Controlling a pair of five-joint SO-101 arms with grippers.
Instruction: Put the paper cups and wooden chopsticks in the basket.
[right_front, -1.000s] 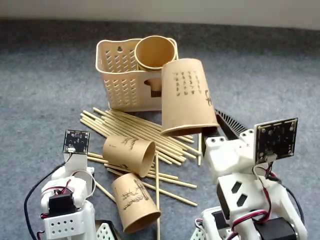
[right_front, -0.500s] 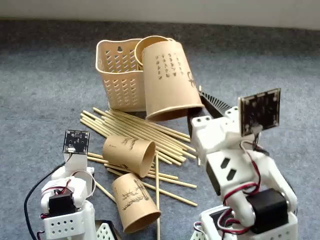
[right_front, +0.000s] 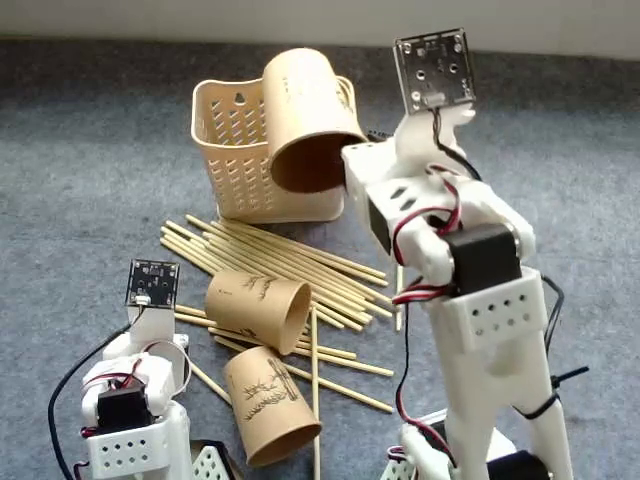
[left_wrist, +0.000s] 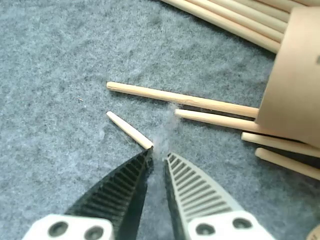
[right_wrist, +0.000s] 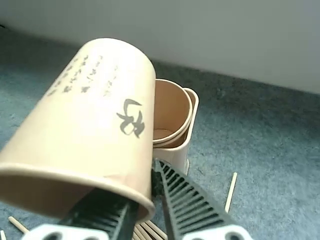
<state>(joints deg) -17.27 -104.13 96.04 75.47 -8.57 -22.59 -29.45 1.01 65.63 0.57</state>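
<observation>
My right gripper (right_front: 347, 165) (right_wrist: 145, 195) is shut on the rim of a tan paper cup (right_front: 305, 115) (right_wrist: 90, 125). It holds the cup tilted, mouth toward the arm, above the right end of the cream slotted basket (right_front: 232, 150). Stacked cups (right_wrist: 172, 112) stand inside the basket just behind it. Two more paper cups (right_front: 258, 308) (right_front: 268, 400) lie on their sides among the wooden chopsticks (right_front: 290, 265) spread in front of the basket. My left gripper (left_wrist: 157, 156) is shut and empty, low over the carpet, its tips beside a short chopstick end (left_wrist: 129, 129) and near one cup (left_wrist: 295, 90).
Grey carpet (right_front: 90, 200) covers the table, bare to the left and right of the basket. The left arm (right_front: 135, 400) sits low at the front left. One stray chopstick (right_wrist: 230, 192) lies right of the basket. A pale wall runs along the back.
The right arm has carried the held cup back-left, from in front of the basket to above its right end. The left arm has not moved.
</observation>
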